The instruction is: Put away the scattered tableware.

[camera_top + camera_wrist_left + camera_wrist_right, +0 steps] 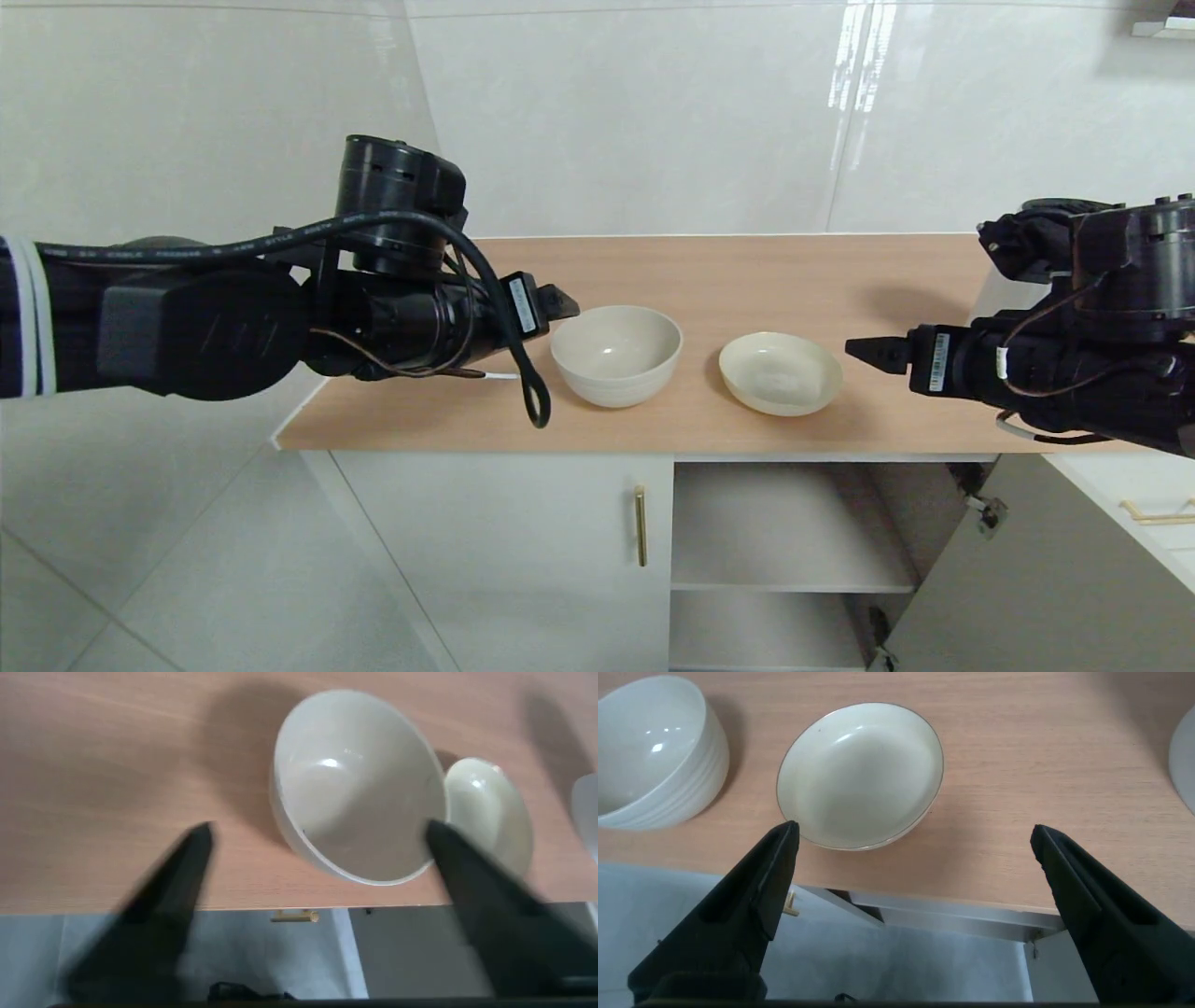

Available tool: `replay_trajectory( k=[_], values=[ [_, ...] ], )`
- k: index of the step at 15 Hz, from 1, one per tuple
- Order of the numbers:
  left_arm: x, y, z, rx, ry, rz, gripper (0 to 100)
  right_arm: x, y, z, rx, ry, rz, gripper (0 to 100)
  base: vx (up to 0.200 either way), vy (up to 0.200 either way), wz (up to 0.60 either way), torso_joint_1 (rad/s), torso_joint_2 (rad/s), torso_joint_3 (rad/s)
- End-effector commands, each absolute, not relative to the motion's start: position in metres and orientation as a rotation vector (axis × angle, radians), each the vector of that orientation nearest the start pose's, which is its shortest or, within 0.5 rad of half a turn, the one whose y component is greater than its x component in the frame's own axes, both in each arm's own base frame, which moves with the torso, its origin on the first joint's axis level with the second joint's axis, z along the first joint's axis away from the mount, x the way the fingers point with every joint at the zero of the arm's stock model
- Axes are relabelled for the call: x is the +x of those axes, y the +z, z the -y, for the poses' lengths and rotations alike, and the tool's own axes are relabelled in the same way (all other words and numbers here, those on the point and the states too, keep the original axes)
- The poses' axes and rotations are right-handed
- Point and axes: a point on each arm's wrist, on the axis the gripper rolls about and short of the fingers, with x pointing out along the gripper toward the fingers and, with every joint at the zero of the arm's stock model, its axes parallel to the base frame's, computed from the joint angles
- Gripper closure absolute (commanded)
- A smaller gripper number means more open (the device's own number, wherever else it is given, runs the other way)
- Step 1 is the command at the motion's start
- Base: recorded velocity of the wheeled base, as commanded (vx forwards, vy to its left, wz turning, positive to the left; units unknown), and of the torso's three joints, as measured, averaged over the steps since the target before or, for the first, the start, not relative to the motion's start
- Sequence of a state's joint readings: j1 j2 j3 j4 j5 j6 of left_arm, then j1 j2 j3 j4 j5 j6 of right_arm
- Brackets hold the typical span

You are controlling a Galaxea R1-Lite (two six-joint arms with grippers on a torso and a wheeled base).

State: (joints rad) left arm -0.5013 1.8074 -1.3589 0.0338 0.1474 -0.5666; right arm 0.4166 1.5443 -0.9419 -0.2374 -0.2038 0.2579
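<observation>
Two cream bowls sit on the wooden countertop (pixel 747 271) near its front edge. The deep bowl (pixel 616 355) (pixel 360 784) (pixel 654 751) is on the left and the shallow bowl (pixel 780 373) (pixel 491 812) (pixel 859 775) on the right. My left gripper (pixel 560 303) (pixel 318 831) hovers just left of the deep bowl, open, its fingers spread about half as wide as the bowl and holding nothing. Just right of the shallow bowl my right gripper (pixel 864 350) (pixel 915 833) hangs open and empty, a short gap from the rim.
Below the counter a cabinet stands open, with bare white shelves (pixel 789 532) under the shallow bowl. Its door (pixel 1027 579) swings out at the right. A closed door with a gold handle (pixel 640 525) is to the left. A white object (pixel 1186 756) lies farther right on the counter.
</observation>
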Motion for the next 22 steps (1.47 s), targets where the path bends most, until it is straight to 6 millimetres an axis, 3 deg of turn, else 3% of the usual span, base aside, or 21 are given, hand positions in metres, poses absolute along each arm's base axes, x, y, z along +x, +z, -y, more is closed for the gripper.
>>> replay_trajectory(
  k=[1, 5, 14, 15, 22],
  values=[
    [0.322, 0.217, 0.172, -0.375, -0.188, -0.590, 0, 0.253, 0.227, -0.107, 0.142, 0.164, -0.373, 0, 0.000, 0.000, 0.00, 0.000, 0.00, 0.000],
    [0.347, 0.189, 0.182, -0.334, -0.135, -0.626, 0, 0.252, 0.227, -0.107, 0.144, 0.164, -0.373, 0, 0.000, 0.000, 0.00, 0.000, 0.00, 0.000],
    [0.356, 0.178, 0.184, -0.321, -0.109, -0.636, 0, 0.250, 0.227, -0.106, 0.144, 0.164, -0.371, 0, 0.000, 0.000, 0.00, 0.000, 0.00, 0.000],
    [0.356, 0.178, 0.184, -0.318, -0.110, -0.635, 100, 0.250, 0.227, -0.106, 0.144, 0.164, -0.371, 0, 0.000, 0.000, 0.00, 0.000, 0.00, 0.000],
    [0.352, 0.189, 0.181, -0.331, -0.116, -0.609, 100, 0.249, 0.227, -0.106, 0.142, 0.164, -0.369, 0, 0.000, 0.000, 0.00, 0.000, 0.00, 0.000]
  ],
)
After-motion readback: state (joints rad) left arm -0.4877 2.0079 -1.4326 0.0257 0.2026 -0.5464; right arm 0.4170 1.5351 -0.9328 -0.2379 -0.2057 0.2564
